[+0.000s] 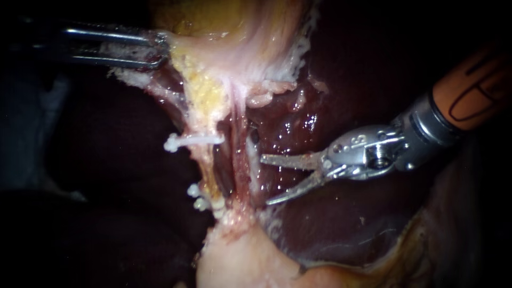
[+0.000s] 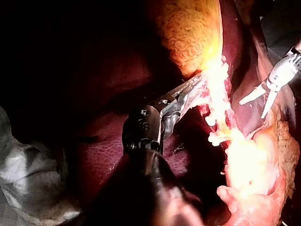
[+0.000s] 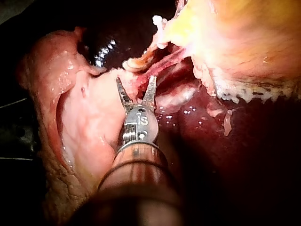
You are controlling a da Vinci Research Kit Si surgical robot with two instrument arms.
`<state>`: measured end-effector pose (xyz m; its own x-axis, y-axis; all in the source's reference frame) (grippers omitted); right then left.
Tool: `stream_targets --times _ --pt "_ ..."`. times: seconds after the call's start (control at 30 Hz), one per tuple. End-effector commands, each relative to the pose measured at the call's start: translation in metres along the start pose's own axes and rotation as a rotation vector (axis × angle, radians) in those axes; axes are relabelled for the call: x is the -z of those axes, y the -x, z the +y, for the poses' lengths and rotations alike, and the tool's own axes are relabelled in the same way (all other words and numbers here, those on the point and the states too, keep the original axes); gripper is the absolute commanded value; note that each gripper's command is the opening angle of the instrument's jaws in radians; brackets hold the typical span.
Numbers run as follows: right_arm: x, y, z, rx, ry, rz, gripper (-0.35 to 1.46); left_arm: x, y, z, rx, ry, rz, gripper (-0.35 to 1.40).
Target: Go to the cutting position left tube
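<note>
Nearly there: the silver right instrument [image 1: 264, 180] has its jaws apart near the pink white-clipped tube [image 1: 206, 162], not yet straddling it, while the slim left instrument [image 1: 156, 50] clamps pale gallbladder tissue [image 1: 213, 69].

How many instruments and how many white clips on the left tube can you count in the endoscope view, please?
Instruments: 2 (left instrument, shut on tissue; right instrument, jaws open).
White clips on the left tube: 3 (upper clip, two lower clips).
Total: 5.
</note>
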<state>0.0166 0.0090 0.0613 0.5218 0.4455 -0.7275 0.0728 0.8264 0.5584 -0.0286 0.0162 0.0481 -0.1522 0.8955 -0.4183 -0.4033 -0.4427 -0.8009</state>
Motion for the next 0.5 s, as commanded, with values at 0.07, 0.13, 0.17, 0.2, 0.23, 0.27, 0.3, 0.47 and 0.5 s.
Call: stream_targets --times 0.07,0.13,0.17,0.2,0.23,0.27,0.3,0.47,0.5 --pt "-0.0004 -0.0002 -0.0001 -0.001 0.001 0.006 0.88 0.0 0.0 0.0 0.0 0.0 0.0 -0.35" --pt "-0.0007 -0.0004 -0.0001 -0.002 0.0 0.012 0.94 0.0 0.0 0.0 0.0 0.0 0.0 -0.35" --pt "-0.0009 -0.0005 0.0 -0.002 0.001 0.012 0.98 0.0 0.0 0.0 0.0 0.0 0.0 -0.35" --pt "-0.001 -0.0006 0.0 -0.002 -0.002 0.015 0.98 0.0 0.0 0.0 0.0 0.0 0.0 -0.35" --pt "-0.0013 -0.0007 0.0 -0.003 -0.003 0.015 0.99 0.0 0.0 0.0 0.0 0.0 0.0 -0.35" --pt "-0.0015 -0.0007 0.0001 -0.003 -0.002 0.018 1.01 0.0 0.0 0.0 0.0 0.0 0.0 -0.35" --pt "-0.0017 -0.0008 0.0001 -0.003 -0.004 0.018 1.03 0.0 0.0 0.0 0.0 0.0 0.0 -0.35" --pt "-0.0027 -0.0009 0.0003 -0.008 -0.012 0.023 1.03 0.0 0.0 0.0 0.0 0.0 0.0 -0.35" --pt "-0.0029 -0.0009 0.0003 -0.008 -0.017 0.026 1.03 0.0 0.0 0.0 0.0 0.0 0.0 -0.35"
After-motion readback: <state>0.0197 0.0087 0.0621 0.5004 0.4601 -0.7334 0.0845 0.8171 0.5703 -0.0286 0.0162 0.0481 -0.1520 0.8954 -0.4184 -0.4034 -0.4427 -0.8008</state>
